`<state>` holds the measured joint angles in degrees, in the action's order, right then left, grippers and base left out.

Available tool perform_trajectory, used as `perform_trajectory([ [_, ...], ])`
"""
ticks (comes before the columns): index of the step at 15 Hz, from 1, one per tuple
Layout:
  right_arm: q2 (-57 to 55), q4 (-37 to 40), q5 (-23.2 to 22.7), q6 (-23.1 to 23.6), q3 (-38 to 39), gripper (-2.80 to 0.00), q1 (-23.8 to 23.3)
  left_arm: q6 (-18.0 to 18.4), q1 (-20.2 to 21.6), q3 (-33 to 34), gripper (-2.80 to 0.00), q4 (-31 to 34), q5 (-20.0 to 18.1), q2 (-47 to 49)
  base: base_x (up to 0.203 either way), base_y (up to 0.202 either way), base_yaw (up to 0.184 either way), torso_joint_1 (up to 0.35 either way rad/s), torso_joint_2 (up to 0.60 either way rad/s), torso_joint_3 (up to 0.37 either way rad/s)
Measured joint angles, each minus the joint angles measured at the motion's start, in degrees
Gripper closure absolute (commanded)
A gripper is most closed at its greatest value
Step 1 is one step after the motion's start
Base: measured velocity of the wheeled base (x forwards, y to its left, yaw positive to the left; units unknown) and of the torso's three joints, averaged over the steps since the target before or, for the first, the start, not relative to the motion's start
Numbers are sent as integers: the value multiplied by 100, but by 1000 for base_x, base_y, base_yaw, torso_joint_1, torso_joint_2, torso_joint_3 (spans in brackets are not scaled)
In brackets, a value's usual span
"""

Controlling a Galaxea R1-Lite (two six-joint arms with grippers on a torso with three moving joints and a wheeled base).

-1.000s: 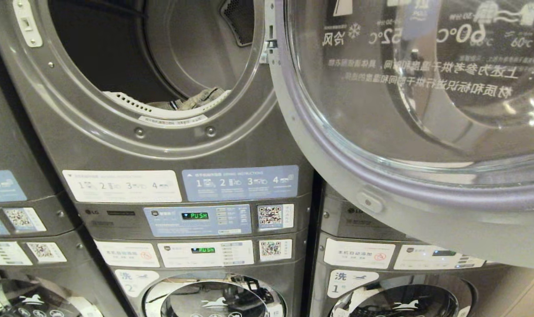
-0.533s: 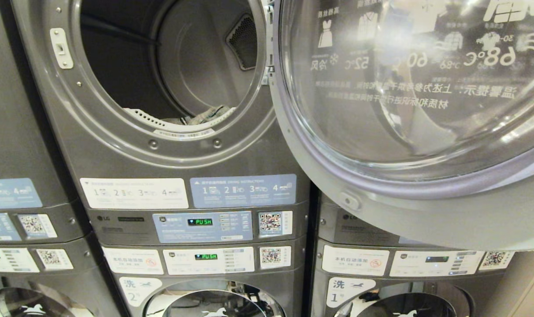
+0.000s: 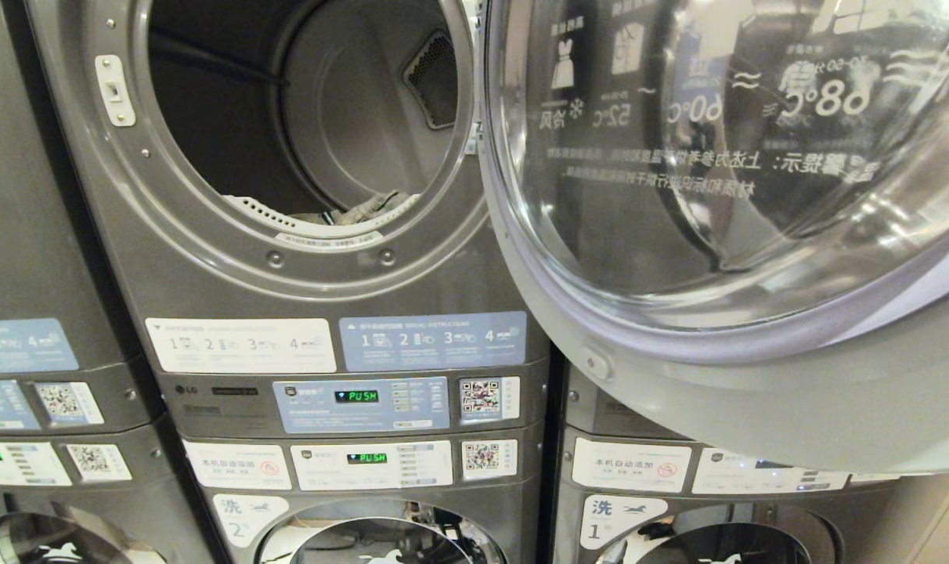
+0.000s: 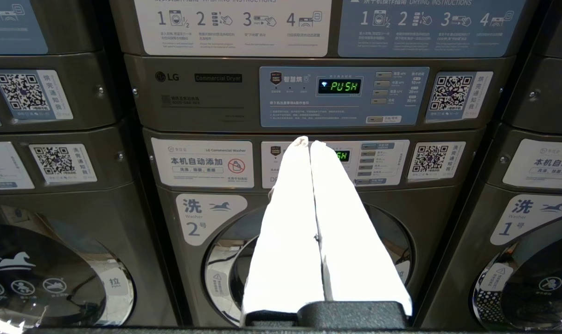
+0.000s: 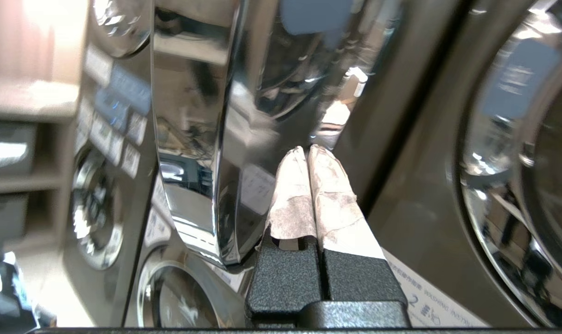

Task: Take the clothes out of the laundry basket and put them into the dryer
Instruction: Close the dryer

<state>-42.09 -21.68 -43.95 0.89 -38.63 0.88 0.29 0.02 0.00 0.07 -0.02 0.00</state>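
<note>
Now the dryer stands with its round hole wide open, and its big glass door swings out to the right. Down at the bottom of the drum lies a bit of grey clothes (only a small part shows over the rim). Under the hole, a small green sign says PUSH. The left pincer is shut, its two white fingers pressed together with nothing between them, and it points at the washer panel below the dryer. The right pincer is shut and empty too, close beside the shiny edge of the open door
</note>
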Motion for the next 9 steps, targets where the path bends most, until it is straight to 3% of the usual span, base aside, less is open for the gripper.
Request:
perform_trajectory([
  [3,-379,19,-271,405,-176,0,467,0,-2,0,0,0,2,0,0,0,0,0,0,0],
  [9,-1119,46,-280,445,-815,0,1615,-2,-2,0,0,2,2,0,0,0,0,0,0,0],
])
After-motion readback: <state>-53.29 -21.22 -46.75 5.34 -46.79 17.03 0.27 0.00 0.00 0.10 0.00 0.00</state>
